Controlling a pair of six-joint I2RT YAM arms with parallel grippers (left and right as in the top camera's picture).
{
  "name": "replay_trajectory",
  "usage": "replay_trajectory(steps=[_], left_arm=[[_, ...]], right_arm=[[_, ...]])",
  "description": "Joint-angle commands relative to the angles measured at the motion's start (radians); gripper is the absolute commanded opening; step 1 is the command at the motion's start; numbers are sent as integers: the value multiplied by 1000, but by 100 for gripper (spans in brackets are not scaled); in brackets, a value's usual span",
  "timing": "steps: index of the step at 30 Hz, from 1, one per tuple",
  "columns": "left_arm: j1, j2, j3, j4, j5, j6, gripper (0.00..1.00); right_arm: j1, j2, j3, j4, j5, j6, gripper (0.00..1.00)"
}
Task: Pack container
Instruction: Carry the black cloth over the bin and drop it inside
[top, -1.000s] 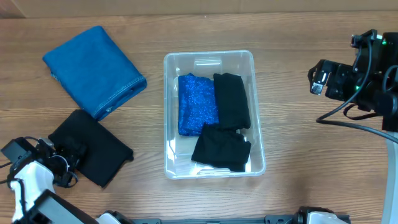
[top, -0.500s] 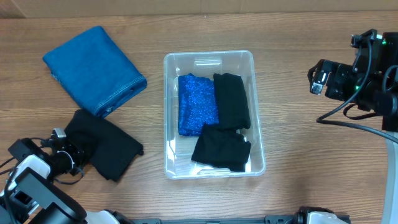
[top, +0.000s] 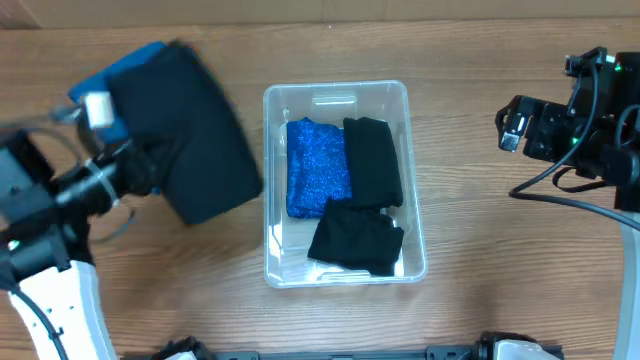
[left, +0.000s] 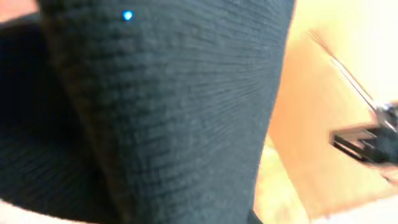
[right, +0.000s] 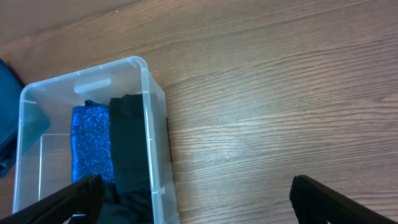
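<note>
The clear container (top: 284, 245) stands mid-table and holds a sparkly blue cloth (top: 318, 168) and two folded black cloths (top: 373, 160) (top: 355, 237). My left gripper (top: 138, 170) is shut on another black cloth (top: 190, 135), which hangs blurred in the air left of the container. That cloth (left: 155, 112) fills the left wrist view and hides the fingers. My right gripper (right: 202, 199) stands open above bare table to the right of the container (right: 149, 87), with nothing between its fingers. In the overhead view the right gripper (top: 510, 130) sits far right.
A folded blue denim cloth (top: 108, 75) lies at the back left, mostly covered by the lifted black cloth. Bare wood table (top: 480, 230) lies between the container and the right arm.
The left gripper shut on the black cloth at the front left, then lifted it up and toward the back, over the blue denim cloth. The right arm stayed still.
</note>
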Motion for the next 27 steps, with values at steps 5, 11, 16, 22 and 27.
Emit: replay_trajectory(steps=[5, 11, 16, 22, 27], left_arm=[[-523, 170, 110, 60, -55, -45, 4], [-681, 375, 111, -49, -77, 117, 4], [-800, 548, 236, -357, -381, 480, 4], [-878, 617, 396, -482, -468, 858, 4], [-944, 634, 396, -518, -502, 1141, 4]], right_arm=[[-3, -2, 12, -12, 210, 114, 100], [-3, -2, 12, -25, 234, 121, 100], [-3, -2, 12, -26, 233, 121, 100], [-3, -2, 12, -29, 233, 121, 100], [-3, -2, 12, -29, 233, 120, 100]])
